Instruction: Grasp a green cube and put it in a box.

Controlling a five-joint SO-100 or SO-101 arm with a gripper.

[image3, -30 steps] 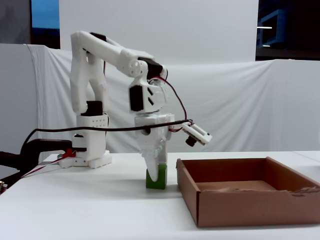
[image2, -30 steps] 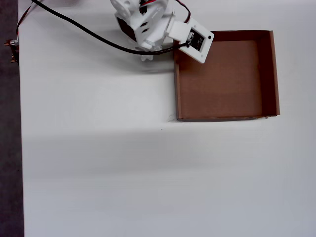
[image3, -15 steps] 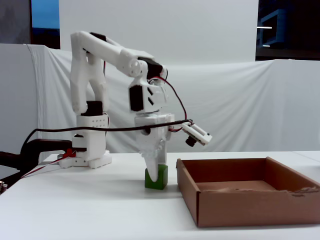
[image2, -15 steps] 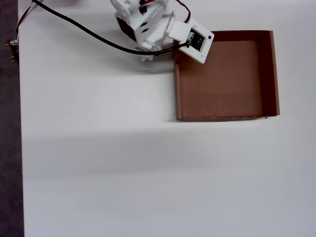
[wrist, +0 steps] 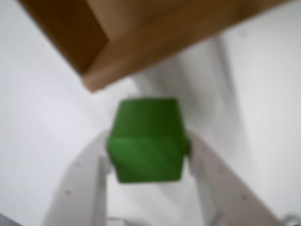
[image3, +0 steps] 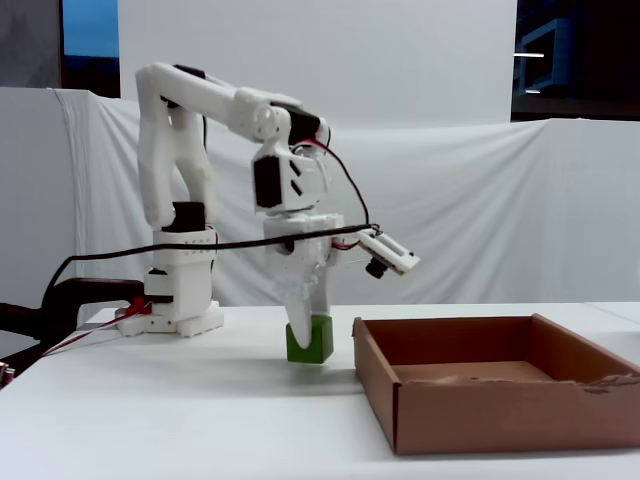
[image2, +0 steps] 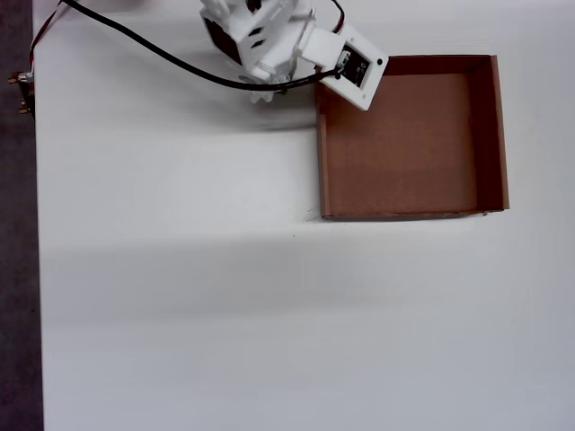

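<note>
The gripper [wrist: 148, 162] has its two white fingers [wrist: 80, 188] pressed against either side of the green cube [wrist: 146, 146], so it is clamped on it, and in the fixed view the green cube [image3: 309, 340] sits right at the tabletop, just left of the cardboard box [image3: 480, 400], whether touching the surface or barely off it I cannot tell. I'd call this the grasp made, with the carry yet to come. From above the cube is hidden under the arm [image2: 269, 45], which hangs by the box's [image2: 413, 214] upper left corner.

Next it needs a lift high enough to clear the near wall, a short swing over the brown floor, then a release. The wall is close, so a low carry could clip it.

The table [image2: 180, 296] is plain white and bare apart from the arm, the box, the cube and a black cable [image2: 153, 49]. White sheeting [image3: 480, 200] hangs behind as a backdrop, with dark room showing above it.
</note>
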